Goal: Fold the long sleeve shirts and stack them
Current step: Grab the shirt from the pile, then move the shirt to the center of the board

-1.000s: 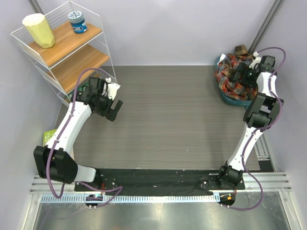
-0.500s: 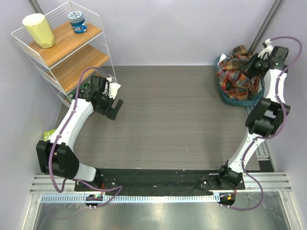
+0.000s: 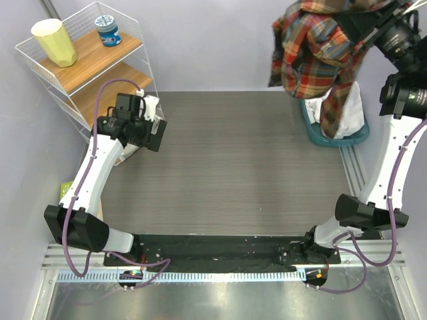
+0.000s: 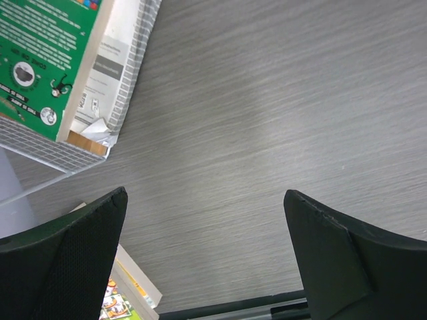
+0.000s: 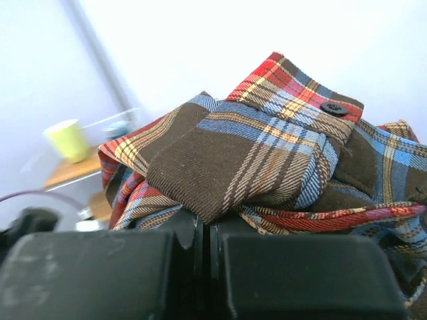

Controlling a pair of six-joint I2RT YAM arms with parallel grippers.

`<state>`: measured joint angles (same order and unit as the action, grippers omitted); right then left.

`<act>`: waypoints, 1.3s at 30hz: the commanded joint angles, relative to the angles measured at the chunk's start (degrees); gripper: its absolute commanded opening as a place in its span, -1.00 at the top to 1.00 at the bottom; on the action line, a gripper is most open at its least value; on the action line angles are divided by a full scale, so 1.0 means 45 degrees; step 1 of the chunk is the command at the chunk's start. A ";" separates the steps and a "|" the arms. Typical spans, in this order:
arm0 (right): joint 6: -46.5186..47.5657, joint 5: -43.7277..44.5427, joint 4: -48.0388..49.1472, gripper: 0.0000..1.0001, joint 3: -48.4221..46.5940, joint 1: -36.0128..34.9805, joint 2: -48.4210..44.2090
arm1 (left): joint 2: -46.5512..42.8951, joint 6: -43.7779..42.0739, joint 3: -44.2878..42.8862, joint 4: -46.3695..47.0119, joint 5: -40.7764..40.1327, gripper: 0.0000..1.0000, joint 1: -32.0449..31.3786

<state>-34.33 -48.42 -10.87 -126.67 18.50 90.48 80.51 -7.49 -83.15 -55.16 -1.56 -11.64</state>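
Note:
The plaid flannel shirt (image 3: 313,47) hangs in the air at the top right, above the teal basket (image 3: 313,131). My right gripper (image 3: 363,23) is raised high and shut on it. In the right wrist view the jaws (image 5: 207,230) are pressed together on a fold of plaid cloth (image 5: 267,153). The white shirt (image 3: 343,113) lies bunched in the basket, partly behind the hanging plaid sleeve. My left gripper (image 3: 157,137) hovers over the table's left side beside the wire shelf, open and holding nothing (image 4: 203,193).
A white wire shelf (image 3: 87,67) at the back left carries a yellow cup (image 3: 55,41) and a blue jar (image 3: 107,31). A green box (image 4: 40,60) sits on its bottom level. Booklets (image 3: 69,190) lie off the table's left edge. The grey table (image 3: 227,167) spans the middle.
My right gripper shut on the plaid shirt in the basket and lifted it high, uncovering the white shirt. The left gripper shifted slightly toward the shelf and stayed open.

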 commanded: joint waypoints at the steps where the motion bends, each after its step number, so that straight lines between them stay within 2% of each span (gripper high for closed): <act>1: -0.1649 -0.0801 0.0526 0.98 0.0450 -0.1839 -0.0066 | -0.0644 0.0822 -0.0740 0.0050 -0.0005 -1.00 0.0183; 4: -0.0969 -0.1152 -0.0003 0.95 0.2966 -0.3110 -0.0846 | -0.0839 0.0941 -0.0663 0.0148 0.0306 -0.99 0.0418; 5: -0.0540 -0.1211 -0.0334 0.28 0.3708 -0.3193 -0.1061 | -0.0860 0.0902 -0.0623 0.0148 0.0734 -1.00 0.0515; 7: 0.1740 -0.1232 -0.2029 -0.65 0.5819 -0.3000 -0.1745 | -0.0976 0.0631 -0.0448 -0.0027 0.1204 -1.00 0.0574; 8: 0.2832 -0.0941 -0.2810 -0.99 0.6405 -0.2496 -0.1921 | -0.1016 0.0416 -0.0370 -0.0106 0.1767 -1.00 0.0575; 9: 0.4293 -0.0378 -0.4075 -0.99 0.7320 -0.2123 -0.2077 | -0.1074 0.0182 -0.0272 -0.0184 0.2063 -0.99 0.0575; 11: 0.5533 -0.0003 -0.5079 -0.99 0.8299 -0.1188 -0.2079 | -0.1288 -0.0522 0.0196 -0.0243 0.2881 -0.99 0.0594; 12: 0.6776 0.0579 -0.5992 -0.99 0.8557 -0.1027 -0.2040 | -0.1328 -0.0756 0.0391 -0.0185 0.3138 -0.99 0.0575; 15: 0.8463 0.1248 -0.7111 -0.99 0.9844 -0.0967 -0.2175 | -0.1426 -0.2044 0.1308 0.0107 0.3590 -0.99 0.0341; 17: 0.9382 0.1521 -0.7154 -0.99 1.1148 -0.1025 -0.2546 | -0.1135 -0.2804 0.2070 0.0671 0.3318 -1.00 -0.0145; 22: 1.1471 0.3235 -0.7641 -0.94 1.2776 -0.2702 -0.2801 | 0.0308 -0.3473 0.3010 0.2216 0.2321 -0.99 -0.0850; 24: 1.1748 0.3669 -0.7662 -0.88 1.3285 -0.3637 -0.2666 | 0.1534 -0.3590 0.2565 0.2530 0.2165 -0.98 -0.0948; 27: 1.2119 0.3769 -0.7740 -0.81 1.3695 -0.4111 -0.2411 | 0.3233 -0.3513 0.1511 0.2647 0.2125 -0.91 -0.1105; 28: 1.2198 0.3769 -0.7740 -0.78 1.3793 -0.4788 -0.2372 | 0.3628 -0.3493 0.1274 0.2706 0.2067 -0.90 -0.1163; 33: 1.2063 0.4509 -0.6688 -0.68 1.4672 -0.6433 -0.2391 | 0.5739 -0.3434 -0.0267 0.2882 0.1812 -0.79 -0.1203; 34: 1.1984 0.4704 -0.6472 -0.68 1.4789 -0.7209 -0.2410 | 0.6302 -0.3376 -0.0484 0.2843 0.1677 -0.77 -0.1203; 39: 1.1205 0.5915 -0.4949 -0.60 1.4537 -0.8973 -0.1712 | 0.7148 -0.3005 -0.1247 0.2511 0.1792 -0.70 -0.1203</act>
<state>18.06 -26.61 -41.25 -59.70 -17.23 80.88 111.83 -21.50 -85.60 -44.25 6.52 -16.86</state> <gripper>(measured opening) 0.820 0.860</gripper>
